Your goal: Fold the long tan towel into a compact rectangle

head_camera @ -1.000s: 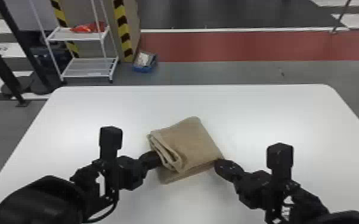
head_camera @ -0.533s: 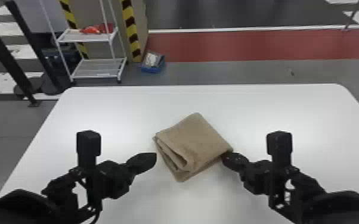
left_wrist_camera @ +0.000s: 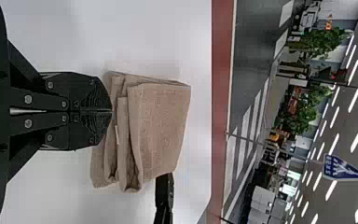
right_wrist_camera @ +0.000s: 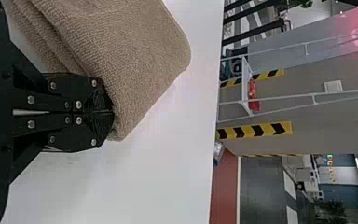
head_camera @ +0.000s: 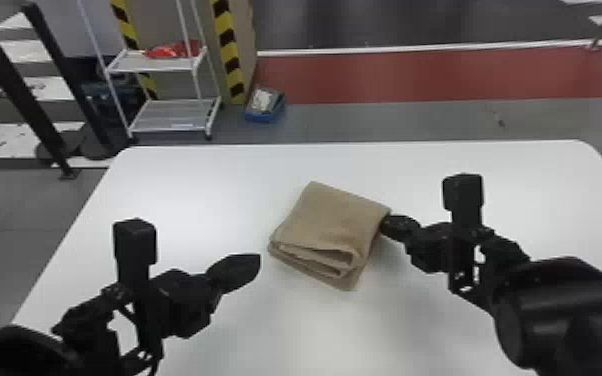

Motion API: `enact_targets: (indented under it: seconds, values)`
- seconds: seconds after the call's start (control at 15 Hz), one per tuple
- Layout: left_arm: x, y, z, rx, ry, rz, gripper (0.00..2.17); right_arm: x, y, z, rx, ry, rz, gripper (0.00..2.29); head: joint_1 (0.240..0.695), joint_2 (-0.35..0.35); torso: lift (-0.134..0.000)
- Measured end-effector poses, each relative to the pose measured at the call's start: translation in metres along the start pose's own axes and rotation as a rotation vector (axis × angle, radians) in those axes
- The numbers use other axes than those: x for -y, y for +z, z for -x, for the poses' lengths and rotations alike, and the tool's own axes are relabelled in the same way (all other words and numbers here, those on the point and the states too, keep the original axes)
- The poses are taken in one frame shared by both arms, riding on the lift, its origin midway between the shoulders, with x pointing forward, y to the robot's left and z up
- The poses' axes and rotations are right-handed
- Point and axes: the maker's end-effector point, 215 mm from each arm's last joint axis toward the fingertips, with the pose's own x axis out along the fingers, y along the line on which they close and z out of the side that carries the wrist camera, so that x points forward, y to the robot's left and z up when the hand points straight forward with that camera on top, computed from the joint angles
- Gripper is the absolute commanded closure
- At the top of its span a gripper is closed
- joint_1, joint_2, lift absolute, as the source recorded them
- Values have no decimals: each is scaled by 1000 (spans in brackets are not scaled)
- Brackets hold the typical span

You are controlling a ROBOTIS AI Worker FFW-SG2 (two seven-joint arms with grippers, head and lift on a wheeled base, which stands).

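So we've got the towel [head_camera: 335, 225] folded into a chunky, nearly square bundle, sitting a bit skewed around the middle of the white surface [head_camera: 205, 190]. The right tool [head_camera: 385, 225] is closed and pressed against one corner of it, on the bundle's right side, and in the right wrist view we can see the cloth bunched up against those fingertips. Our left tool [head_camera: 257, 265] has its fingers pressed flat together with nothing between them. It's just beside the bundle on the left, with a small gap in the head view.

The layers show along the side nearest us: a few stacked folds, with the lowest one poking out past the rest at the near corner, so the edges don't line up neatly. The top looks pretty smooth to us, and the far corner is rounded.

Beyond the surface we've got a white rack [head_camera: 172, 116] with something red [head_camera: 172, 50] on its upper shelf, and a blue box [head_camera: 265, 117] on the floor beside it.
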Motion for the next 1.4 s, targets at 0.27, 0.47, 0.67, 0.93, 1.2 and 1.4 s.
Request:
enact_targets:
  seconds: [0.27, 0.47, 0.67, 0.93, 1.2, 1.4]
  values:
    - [-2, 5, -6, 6, -3, -2, 1916, -15, 30, -32, 58, 33, 29, 2128, 695, 131, -123]
    - [-7, 3, -9, 1, -3, 4, 1912, -21, 44, -48, 79, 48, 55, 2128, 695, 148, -123]
    - [-10, 2, -10, -1, 2, 7, 1916, -32, 55, -60, 82, 71, 75, 2128, 695, 164, -123]
    - [-11, 4, -13, 3, 2, 8, 1912, -33, 36, -58, 63, 76, 62, 2121, 695, 167, -123]
    - [-8, 7, -16, 8, 1, 4, 1912, -5, 29, -30, 95, 32, 32, 2074, 695, 128, -123]
    - [-10, 19, -17, 41, 28, -7, 1912, 21, 46, 14, 176, -15, 38, 1929, 695, 91, -123]
